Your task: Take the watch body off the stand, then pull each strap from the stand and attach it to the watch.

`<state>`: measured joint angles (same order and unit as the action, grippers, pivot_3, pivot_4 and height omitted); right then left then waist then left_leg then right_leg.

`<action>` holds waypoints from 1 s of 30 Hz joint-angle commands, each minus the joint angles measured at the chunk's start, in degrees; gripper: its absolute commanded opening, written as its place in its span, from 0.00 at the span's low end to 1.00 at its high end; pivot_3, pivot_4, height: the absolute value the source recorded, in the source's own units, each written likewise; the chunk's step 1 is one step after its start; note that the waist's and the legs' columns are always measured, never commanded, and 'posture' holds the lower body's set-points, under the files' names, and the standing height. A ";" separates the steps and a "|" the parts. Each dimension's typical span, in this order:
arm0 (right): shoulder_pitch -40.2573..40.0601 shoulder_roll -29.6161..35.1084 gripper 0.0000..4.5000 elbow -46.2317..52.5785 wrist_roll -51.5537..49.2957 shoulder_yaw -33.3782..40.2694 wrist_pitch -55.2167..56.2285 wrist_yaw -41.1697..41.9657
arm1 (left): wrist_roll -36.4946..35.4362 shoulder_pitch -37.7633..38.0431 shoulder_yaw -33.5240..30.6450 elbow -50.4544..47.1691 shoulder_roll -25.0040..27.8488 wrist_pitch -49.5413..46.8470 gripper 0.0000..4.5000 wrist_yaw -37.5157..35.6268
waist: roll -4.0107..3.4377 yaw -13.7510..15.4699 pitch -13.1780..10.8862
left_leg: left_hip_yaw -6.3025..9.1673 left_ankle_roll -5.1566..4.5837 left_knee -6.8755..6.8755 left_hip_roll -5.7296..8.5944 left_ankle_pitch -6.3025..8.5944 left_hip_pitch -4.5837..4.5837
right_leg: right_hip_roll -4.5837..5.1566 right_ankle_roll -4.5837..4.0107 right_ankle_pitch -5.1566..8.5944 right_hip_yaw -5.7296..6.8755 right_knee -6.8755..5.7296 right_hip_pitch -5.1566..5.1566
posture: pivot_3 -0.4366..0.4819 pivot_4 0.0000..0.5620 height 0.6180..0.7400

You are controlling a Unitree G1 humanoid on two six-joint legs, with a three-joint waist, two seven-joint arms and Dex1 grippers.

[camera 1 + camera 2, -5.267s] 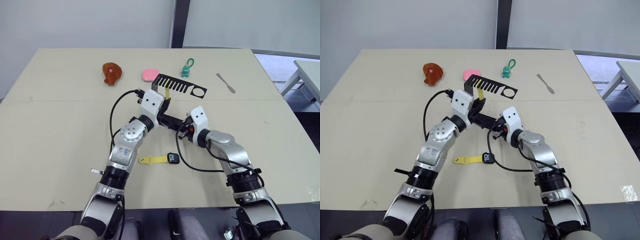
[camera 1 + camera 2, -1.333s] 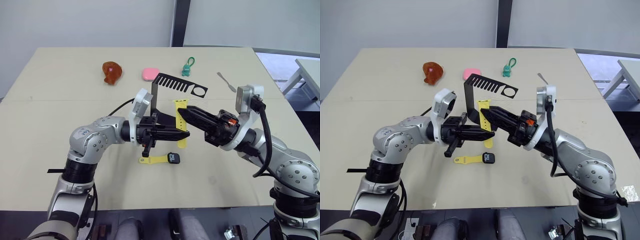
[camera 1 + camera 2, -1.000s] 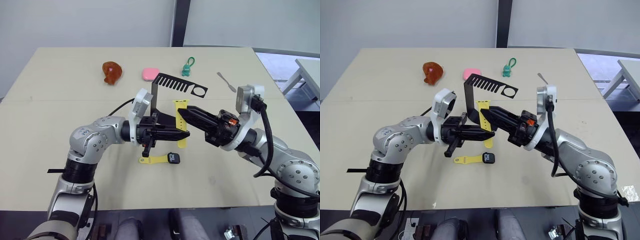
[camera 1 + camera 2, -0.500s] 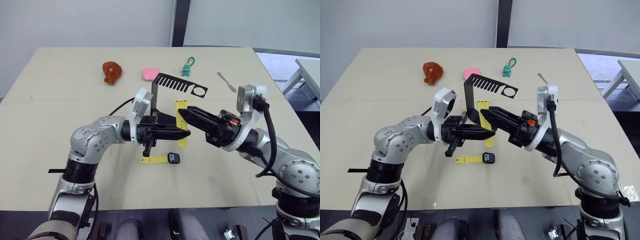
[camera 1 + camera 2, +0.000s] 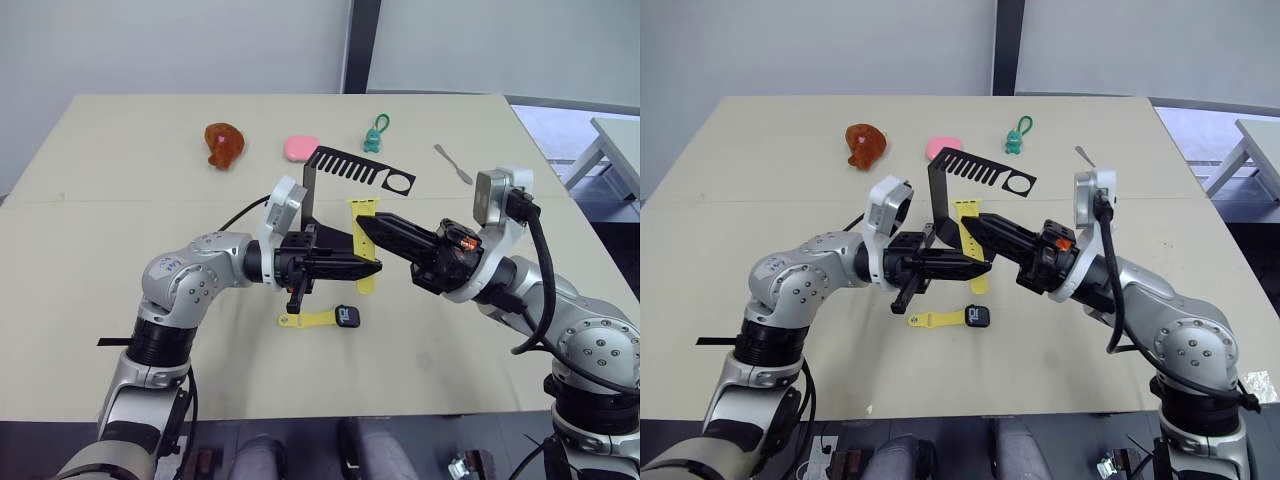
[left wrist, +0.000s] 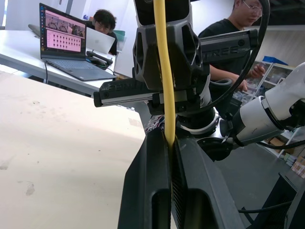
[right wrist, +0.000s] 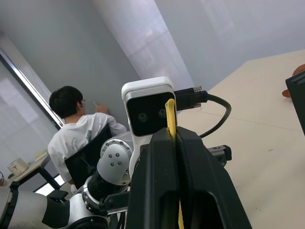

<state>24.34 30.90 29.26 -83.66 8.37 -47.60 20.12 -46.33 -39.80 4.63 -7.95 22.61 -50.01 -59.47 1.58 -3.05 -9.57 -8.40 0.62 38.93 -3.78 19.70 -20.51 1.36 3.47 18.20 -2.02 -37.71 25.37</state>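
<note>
In the eye views I see the thin, soft yellow strap above the table between both grippers, in the left wrist view the left gripper is clamped on its lower edge, in the right wrist view the right gripper pinches its top, so I judge it light and bendy, best held near the ends.

Straps bright yellow; stand black; watch body black, greyish screen; counter beige.

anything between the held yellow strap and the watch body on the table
Nothing visible. Both grippers, left and right, pinch the loose strap above the watch body, which lies on the table below with open space between.
</note>
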 commanded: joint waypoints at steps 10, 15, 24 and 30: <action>1.21 0.60 0.00 2.48 -3.41 0.88 1.01 0.54 | 0.25 -0.65 -0.22 0.37 0.22 -0.03 0.15 0.53 | 0.00 0.00 0.00 | 0.00 0.00 0.00 0.00 0.00 0.00 | 0.00 0.00 0.00 0.00 0.00 0.00 | 0.48 0.27 1.00; 0.32 4.20 0.00 3.84 -0.95 1.75 0.31 2.50 | 1.40 0.36 -1.21 -1.34 5.80 0.47 0.65 -1.63 | -0.01 -0.10 -0.01 | 0.00 0.00 -0.02 0.00 0.00 0.00 | 0.00 0.00 0.00 0.00 0.01 0.02 | 0.48 0.27 1.00; -12.70 21.46 0.00 10.41 14.65 6.62 2.20 17.80 | 21.28 7.97 11.09 -6.17 14.53 14.98 0.99 -0.72 | 0.01 0.86 -0.03 | -0.01 -0.10 -0.11 0.06 0.00 -0.07 | 0.08 0.07 -0.04 -0.01 0.24 0.01 | 0.48 0.27 1.00; -26.06 27.87 0.00 11.43 30.99 8.22 10.42 29.07 | 30.49 8.07 16.98 -2.64 10.99 19.37 0.99 3.56 | 0.05 1.57 -0.05 | 0.01 -0.24 0.00 0.11 0.03 -0.14 | 0.07 0.19 -0.11 -0.04 0.29 -0.01 | 0.48 0.27 1.00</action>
<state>-0.96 57.94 39.18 -56.02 14.44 -40.51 46.26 -17.86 -30.93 20.92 -10.26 34.41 -32.71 -56.93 1.64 -1.47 -9.62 -8.40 0.36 38.96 -3.67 19.74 -20.65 1.43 3.67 18.09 -2.06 -37.42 25.35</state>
